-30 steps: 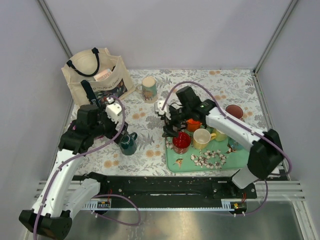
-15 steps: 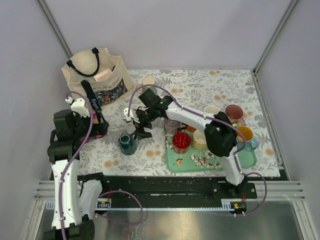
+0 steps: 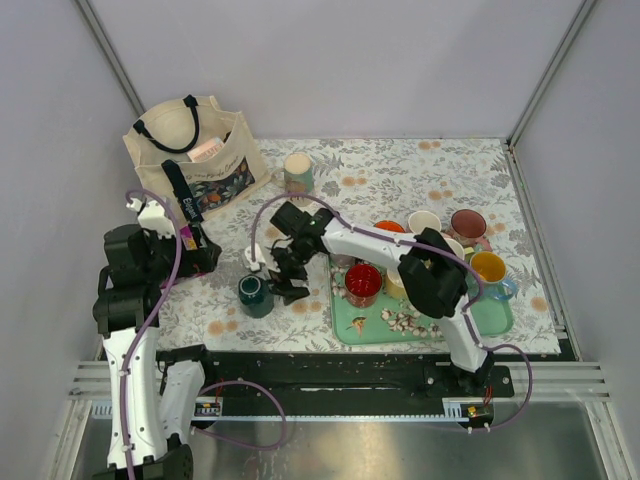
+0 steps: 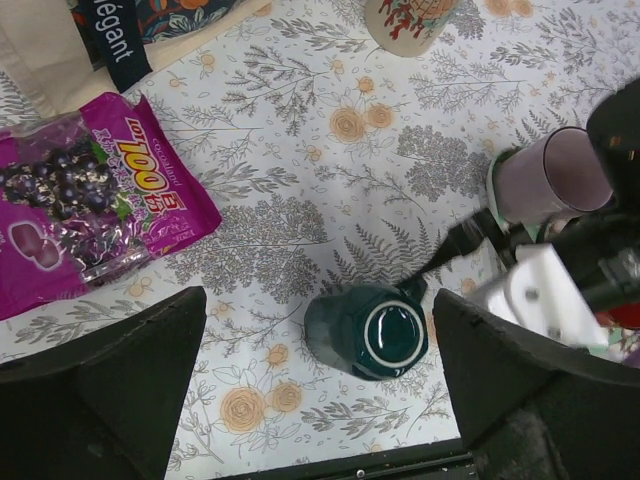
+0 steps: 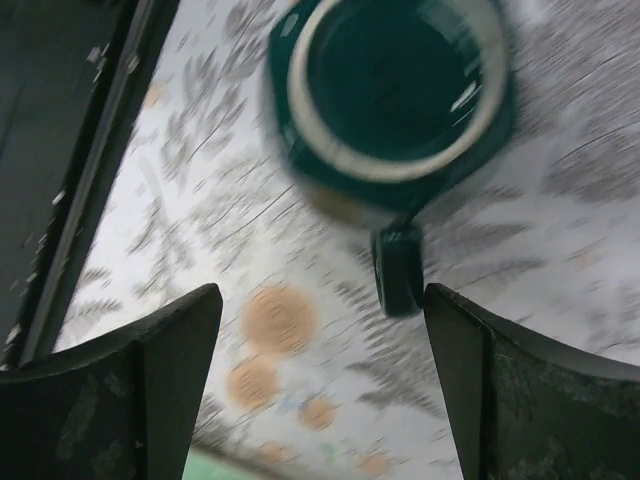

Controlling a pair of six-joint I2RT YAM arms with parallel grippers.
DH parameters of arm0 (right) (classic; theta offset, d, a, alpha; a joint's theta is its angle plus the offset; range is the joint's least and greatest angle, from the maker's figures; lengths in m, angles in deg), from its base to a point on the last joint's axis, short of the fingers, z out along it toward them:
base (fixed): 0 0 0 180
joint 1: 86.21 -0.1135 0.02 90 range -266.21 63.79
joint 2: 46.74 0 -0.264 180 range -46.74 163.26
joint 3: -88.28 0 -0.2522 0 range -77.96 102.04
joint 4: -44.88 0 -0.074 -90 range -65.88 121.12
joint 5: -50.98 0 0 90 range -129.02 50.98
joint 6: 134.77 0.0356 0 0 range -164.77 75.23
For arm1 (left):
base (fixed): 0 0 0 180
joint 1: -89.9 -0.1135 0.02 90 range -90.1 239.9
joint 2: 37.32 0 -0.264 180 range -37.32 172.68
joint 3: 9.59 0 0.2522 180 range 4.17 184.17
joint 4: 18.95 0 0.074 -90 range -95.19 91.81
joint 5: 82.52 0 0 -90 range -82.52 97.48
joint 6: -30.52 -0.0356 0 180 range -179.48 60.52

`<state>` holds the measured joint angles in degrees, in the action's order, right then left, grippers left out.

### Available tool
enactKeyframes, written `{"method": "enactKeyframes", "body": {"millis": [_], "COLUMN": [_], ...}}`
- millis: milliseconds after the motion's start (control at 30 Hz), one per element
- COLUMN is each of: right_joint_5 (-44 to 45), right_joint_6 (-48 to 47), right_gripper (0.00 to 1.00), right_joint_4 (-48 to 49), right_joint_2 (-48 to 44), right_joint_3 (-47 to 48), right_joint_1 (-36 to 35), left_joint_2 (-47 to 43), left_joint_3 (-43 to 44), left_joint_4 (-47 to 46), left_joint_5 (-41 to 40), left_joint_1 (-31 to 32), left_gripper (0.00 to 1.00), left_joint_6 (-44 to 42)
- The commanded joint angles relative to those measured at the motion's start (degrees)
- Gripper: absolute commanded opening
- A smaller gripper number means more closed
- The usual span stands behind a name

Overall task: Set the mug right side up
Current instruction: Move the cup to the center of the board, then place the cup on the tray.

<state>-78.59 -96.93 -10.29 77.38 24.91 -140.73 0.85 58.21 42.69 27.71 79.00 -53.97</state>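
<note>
The dark teal mug stands upside down on the flowered cloth, its pale-ringed base facing up. It shows in the left wrist view and blurred in the right wrist view, handle pointing toward the camera. My right gripper is open and empty, just right of the mug by its handle; in its own view the fingers are wide apart with the mug's handle showing between them. My left gripper is open and empty, left of the mug and above the cloth.
A canvas tote bag stands at the back left with a purple candy packet in front. A floral mug is behind. A green tray at the right holds several mugs and small white bits. A lilac cup stands beside the right arm.
My right arm has swung left from the tray to the teal mug and lowered beside it. My left arm has drawn back to the left.
</note>
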Motion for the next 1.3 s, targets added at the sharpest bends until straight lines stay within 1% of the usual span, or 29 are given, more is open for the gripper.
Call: {"method": "enactKeyframes", "body": {"millis": [0,133,233,300,333,467,533,633,733,800,833,867,900,967,1000,1067,1167,1267], "right_joint_5": [4.6,7.9,8.4,8.2,8.3,9.8,10.3,10.0,9.1,10.3,10.7,11.0,11.2,11.2,10.9,9.5,3.5,-3.5], "right_joint_6": [-2.4,3.7,8.5,14.3,19.4,33.1,36.2,40.4,40.9,40.2,39.1,37.8,36.9,35.1,34.9,34.8,34.6,31.1], "right_gripper": [0.9,0.91,0.91,0.92,0.92,0.91,0.89,0.83,0.77,0.74,0.71,0.65,0.56,0.33,0.18,0.0,0.0,0.0], "right_joint_4": [-4.2,1.0,5.2,9.1,11.1,20.0,22.1,24.4,24.9,25.3,25.1,24.9,24.5,24.0,23.6,23.0,19.1,10.4], "right_joint_2": [-11.3,-18.3,-18.7,-18.0,-17.4,-15.4,-13.9,-11.3,-8.3,-6.6,-5.8,-5.4,-5.1,-5.2,-5.3,-6.2,-8.5,-10.9], "right_joint_3": [-11.1,-18.9,-20.3,-20.3,-20.3,-21.0,-20.8,-20.0,-19.3,-19.4,-19.5,-19.8,-19.8,-19.8,-19.7,-19.4,-17.8,-13.1], "right_joint_1": [-2.3,-2.3,-2.3,-2.3,-2.4,-3.1,-3.6,-3.8,-4.1,-4.3,-4.4,-4.4,-4.4,-4.3,-4.3,-3.9,-2.1,0.6], "left_joint_2": [1.0,1.9,2.7,3.1,3.1,1.6,0.0,-2.1,-2.8,-3.1,-3.0,-3.3,-3.3,-3.5,-3.5,-3.5,-4.3,-6.4], "left_joint_3": [1.5,0.6,-0.6,-0.3,-0.2,0.9,1.1,1.8,2.7,2.8,2.8,2.9,2.9,2.6,2.3,1.7,0.6,-0.3], "left_joint_4": [-3.2,-4.7,-6.2,-6.3,-6.4,-5.3,-5.3,-5.1,-3.9,-3.8,-3.8,-3.8,-4.0,-4.4,-4.6,-5.2,-7.8,-11.8], "left_joint_5": [2.8,3.1,4.0,4.8,4.8,2.9,2.1,2.0,2.1,1.9,2.1,2.5,2.8,3.3,3.6,4.1,8.5,14.6], "left_joint_1": [-0.3,-0.3,-0.3,-0.2,-0.4,-0.2,-0.3,-0.3,-0.6,-1.0,-1.1,-1.1,-1.1,-1.2,-1.2,-1.2,-1.2,-1.1], "left_gripper": [0.98,0.98,0.98,0.97,0.97,0.97,0.98,0.98,0.97,0.97,0.97,0.97,0.97,0.97,0.97,0.97,0.97,0.98], "left_joint_6": [1.3,1.2,2.4,2.7,2.7,2.0,2.0,2.4,1.7,1.3,1.0,0.9,0.9,0.8,0.8,0.3,-1.5,-3.4]}}
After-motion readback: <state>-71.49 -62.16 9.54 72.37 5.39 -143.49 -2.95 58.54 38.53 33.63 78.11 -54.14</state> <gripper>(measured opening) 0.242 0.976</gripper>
